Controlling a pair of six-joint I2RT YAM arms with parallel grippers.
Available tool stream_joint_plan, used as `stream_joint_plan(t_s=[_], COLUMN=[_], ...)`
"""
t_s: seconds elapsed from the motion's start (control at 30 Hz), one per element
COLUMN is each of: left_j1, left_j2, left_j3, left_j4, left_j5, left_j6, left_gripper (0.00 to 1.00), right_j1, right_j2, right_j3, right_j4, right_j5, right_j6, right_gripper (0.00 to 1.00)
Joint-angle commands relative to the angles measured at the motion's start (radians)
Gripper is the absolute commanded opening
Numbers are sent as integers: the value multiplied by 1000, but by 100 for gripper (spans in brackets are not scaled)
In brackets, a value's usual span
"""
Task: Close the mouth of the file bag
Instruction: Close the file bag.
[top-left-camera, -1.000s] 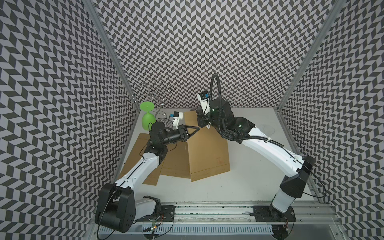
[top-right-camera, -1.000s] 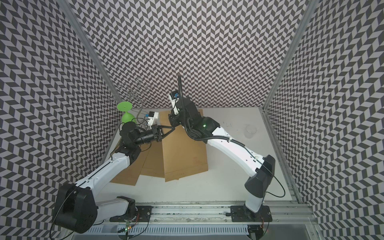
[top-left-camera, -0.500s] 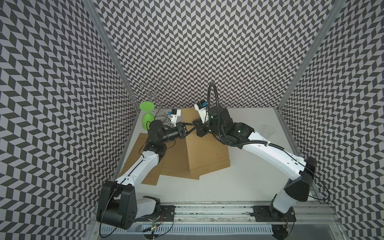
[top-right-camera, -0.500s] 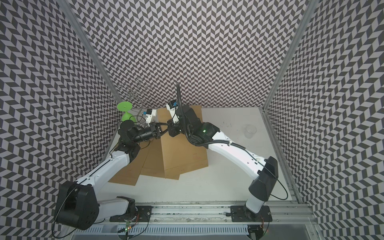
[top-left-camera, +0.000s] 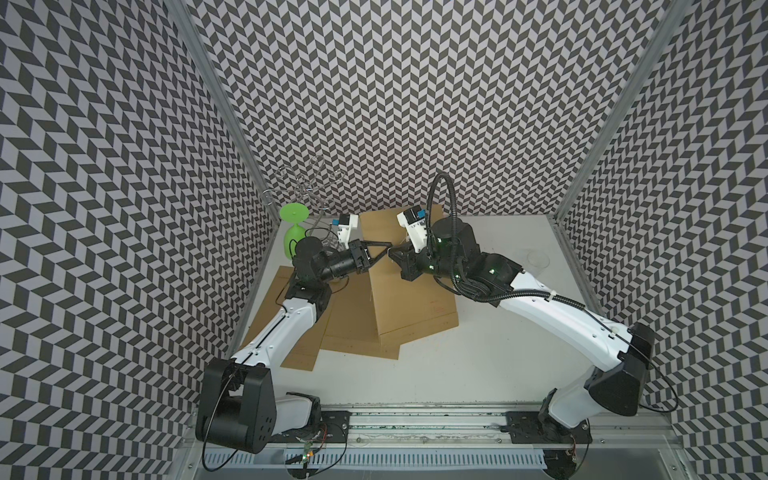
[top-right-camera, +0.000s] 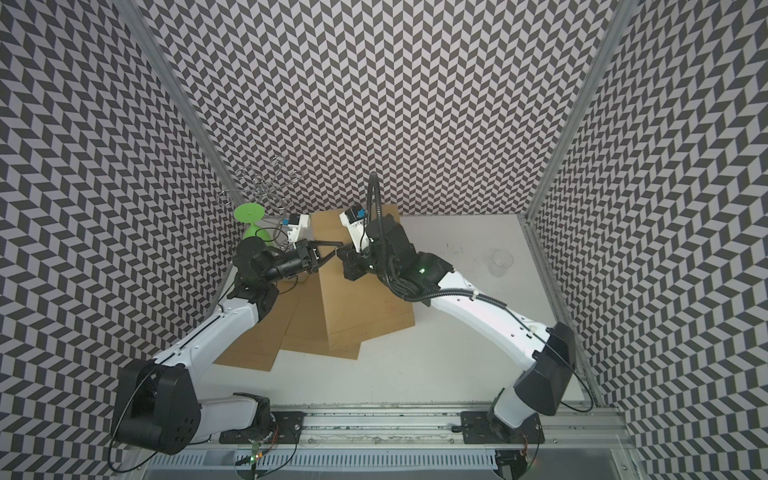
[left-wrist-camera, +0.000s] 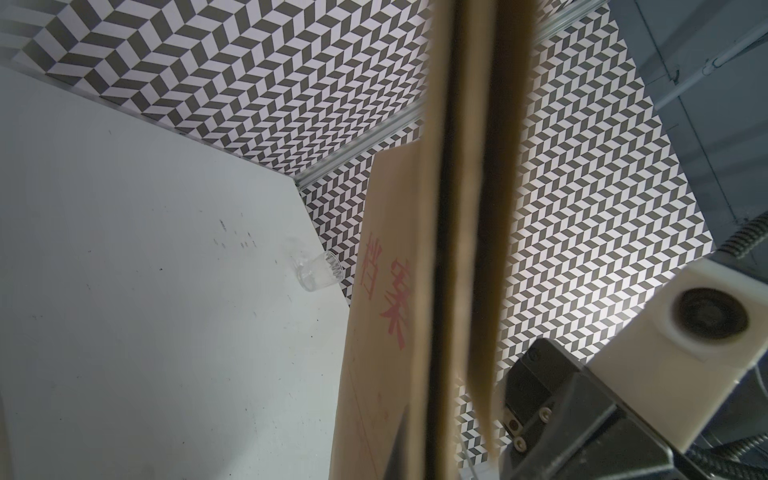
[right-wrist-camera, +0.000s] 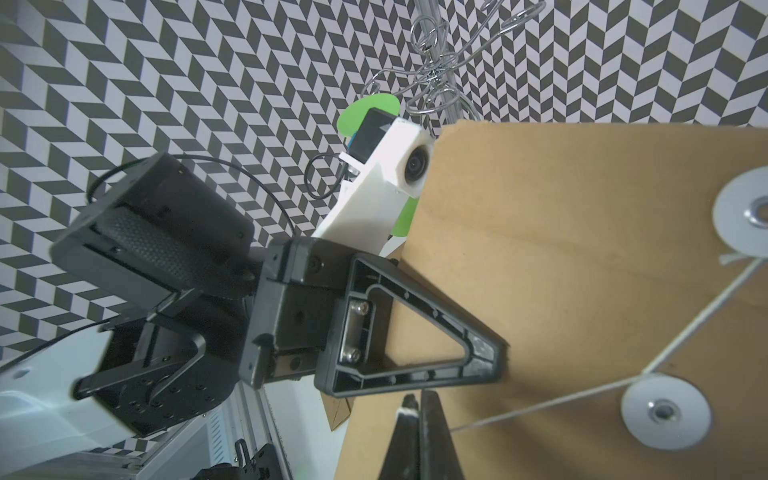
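Right wrist view gave me the clearest look. The right claw (right-wrist-camera: 417, 405) had its fingers pressed together on the white string (right-wrist-camera: 540, 409). From there the string ran round the nearer paper disc (right-wrist-camera: 660, 415) and on to the farther disc (right-wrist-camera: 744, 216). Just beside it, the left claw (right-wrist-camera: 498, 357) clamped the side edge of the file bag (right-wrist-camera: 582, 249).

In both top views the bag's long axis ran from the two claws back toward the arms' bases. Its mouth end, at the claws, pointed at the back wall, and its bottom end lay on other brown bags (top-left-camera: 353, 332). From up there the right arm's wrist hid the string and both discs.

The left wrist view showed the red characters (left-wrist-camera: 386, 299) on the bag's face, and a clear cup (left-wrist-camera: 318, 274) on the table well beyond the left claw. The bag's edge sat edge-on against that lens, a brown blur, and I could not make out that claw's fingers there.
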Motion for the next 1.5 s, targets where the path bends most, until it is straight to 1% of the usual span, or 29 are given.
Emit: stream_joint_plan(t_s=[0.0,0.23,0.5,0.77,1.13,1.33,1.47], left_j1=[6,22,34,53,57,59,59], left_j2=[-6,-3,-9,-30,-46,-54,-59], left_j3=[33,37,46,58,73,76,67], left_j4=[22,9,8,-2,11,68,147], left_j5=[12,7,7,11,36,59,89], left_j6=[23,38,42,46,36,7,-36], left_gripper=[0,0,0,0,0,0,0], right_j1=[-12,-13,-13,-22,-70,-95,-115], right_j2=[-37,-44,-37,-67,-87,-79,-75], right_j3=[-17,-86,-159,-228,-309,-323,-326], right_j4=[75,130,191,208,252,278,280], right_j5=[-51,-92,-169,-207,-253,-281,-285], right_j6=[28,61,91,102,137,153,153], right_gripper=[0,0,0,0,0,0,0])
